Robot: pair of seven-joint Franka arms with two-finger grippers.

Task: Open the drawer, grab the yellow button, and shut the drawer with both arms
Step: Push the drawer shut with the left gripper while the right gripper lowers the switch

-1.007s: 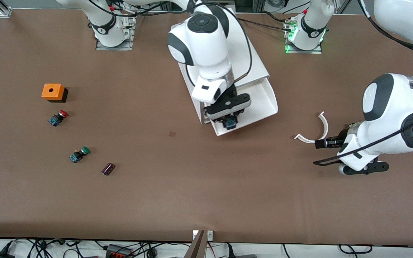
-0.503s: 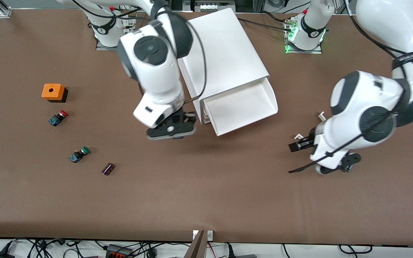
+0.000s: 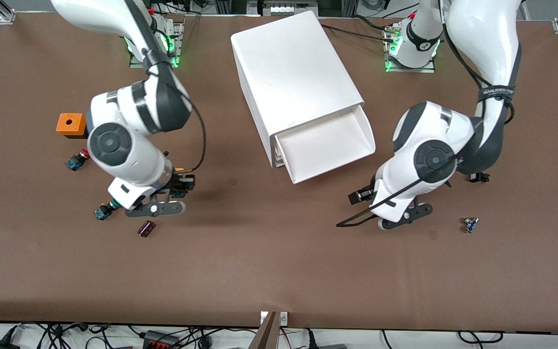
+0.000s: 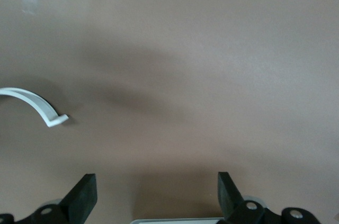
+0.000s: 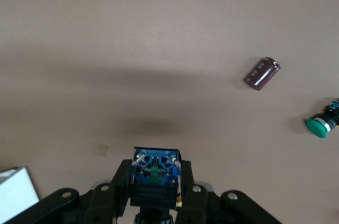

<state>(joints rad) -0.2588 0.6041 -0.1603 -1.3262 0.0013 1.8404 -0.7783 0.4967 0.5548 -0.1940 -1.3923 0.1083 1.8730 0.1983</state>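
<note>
Drawer [image 3: 327,145]: top of the cabinet [image 3: 296,72], pulled out and empty at frame centre, awaiting closing.
Button [image 5: 155,179]: pinched in the right gripper [image 3: 175,186] over the bench [image 3: 279,271], centre-left, for carrying away.
Left gripper [image 4: 156,195]: spread, empty, high over the bench below and right of the drawer front, likely to push it shut.

From the front, the right arm's wrist covered most of the right hand [image 3: 182,186], leaving only an orange sliver of the button [image 3: 178,170]. In the right wrist view the button's cap was hidden by its blue body. The same arm covered part of the green button [image 3: 100,212], at 8 o'clock from the cabinet [image 3: 293,77]. The left wrist view's edge cut off the white curved piece [image 4: 33,102]. A tiny item [image 3: 470,224] at 4 o'clock from the cabinet was too small to identify.
</note>
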